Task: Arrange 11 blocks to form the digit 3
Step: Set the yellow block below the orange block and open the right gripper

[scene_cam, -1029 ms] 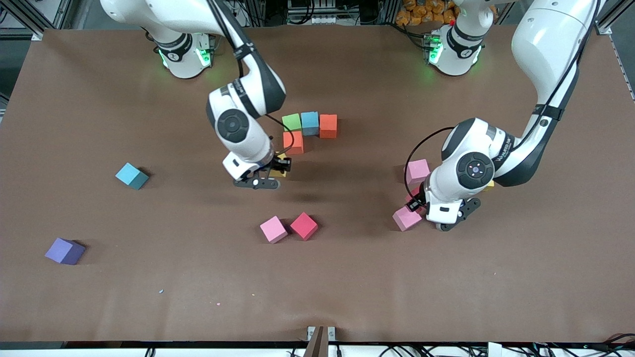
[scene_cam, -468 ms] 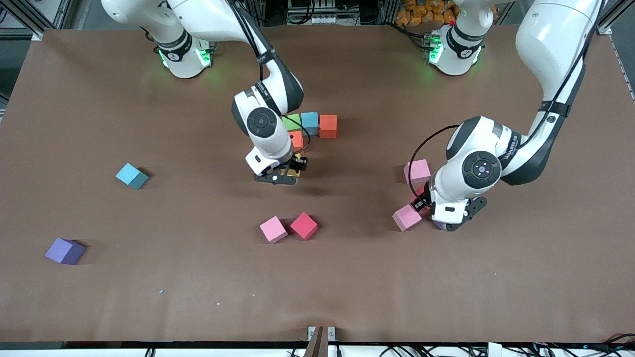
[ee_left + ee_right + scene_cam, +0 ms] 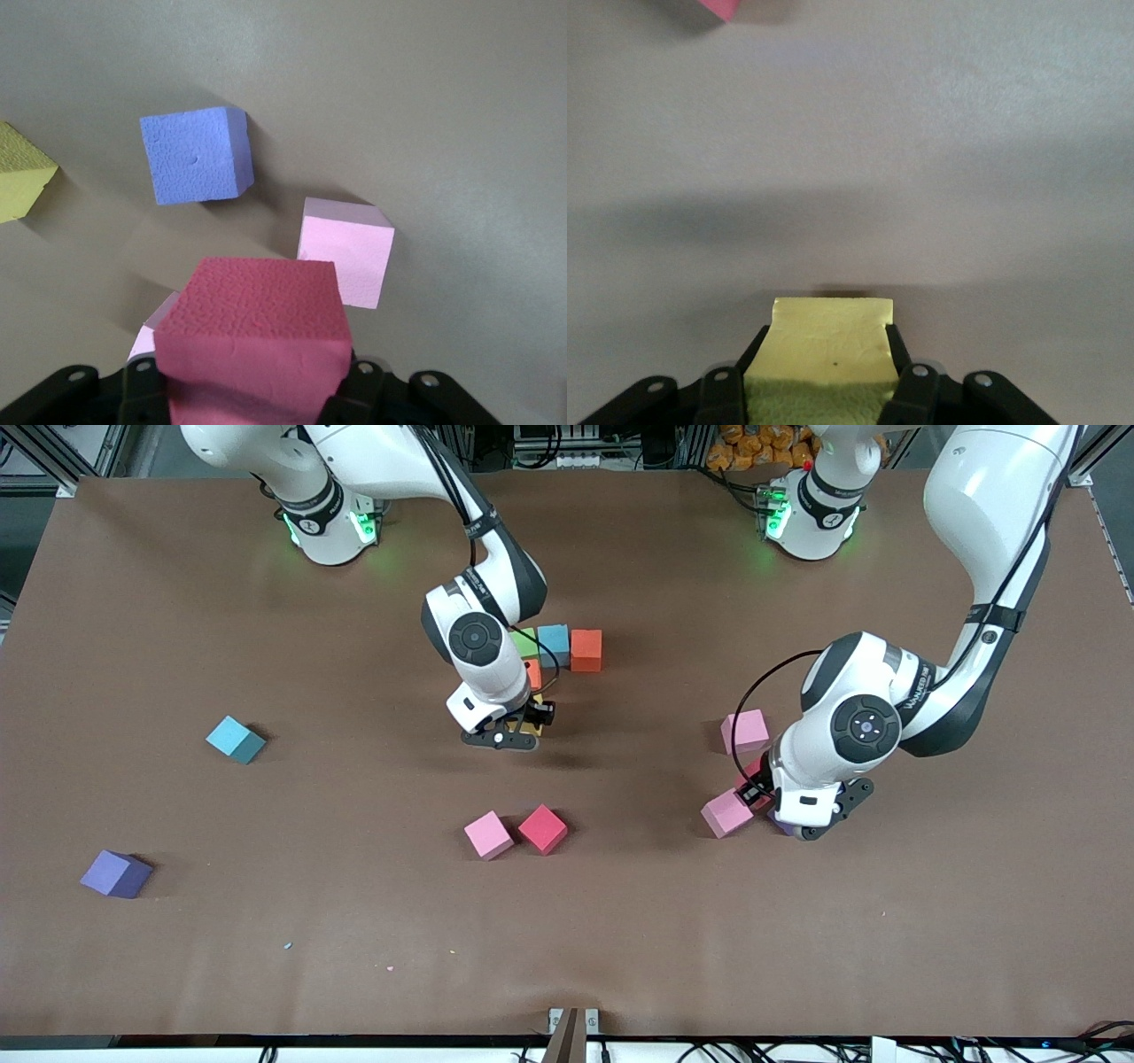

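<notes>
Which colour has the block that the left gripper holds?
Red block, clamped in the left gripper; the left wrist view shows it best.

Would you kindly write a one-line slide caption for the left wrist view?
Left gripper shut on a red block above the table, with a blue block and a pink block lying below.

Right arm reaches from base toward table centre, wrist bent down; right gripper [image 3: 518, 731] low over table, fingers clamped on yellow cube [image 3: 826, 341]. Left arm folds down at its end; left gripper [image 3: 764, 804] clamps red cube [image 3: 257, 341].
</notes>
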Tool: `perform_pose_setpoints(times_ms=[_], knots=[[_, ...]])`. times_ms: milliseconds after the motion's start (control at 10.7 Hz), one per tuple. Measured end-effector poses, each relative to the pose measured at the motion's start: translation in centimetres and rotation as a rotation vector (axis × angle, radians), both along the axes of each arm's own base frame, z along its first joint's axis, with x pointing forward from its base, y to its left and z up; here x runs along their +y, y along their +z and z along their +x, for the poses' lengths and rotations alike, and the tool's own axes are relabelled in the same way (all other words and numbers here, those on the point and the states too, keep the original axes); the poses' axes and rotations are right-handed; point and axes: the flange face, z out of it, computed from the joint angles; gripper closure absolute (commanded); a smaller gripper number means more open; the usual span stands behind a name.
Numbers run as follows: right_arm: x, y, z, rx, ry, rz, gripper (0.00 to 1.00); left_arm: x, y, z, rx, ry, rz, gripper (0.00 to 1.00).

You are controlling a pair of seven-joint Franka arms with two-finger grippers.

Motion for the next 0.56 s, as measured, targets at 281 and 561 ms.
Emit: perform_pose_setpoints(times_ms=[281,561], knots=[[-0.43,-1.1,-0.75,0.006,0.0,-0.008,0.66,0.24,-0.04,0.05,0.003,0.003,0.002,1.0],[-0.23,-1.13,-0.93,0.005,0.004,-0.006,0.65,0.92,-0.05,0.27,0.004,0.014,0.003,1.0]])
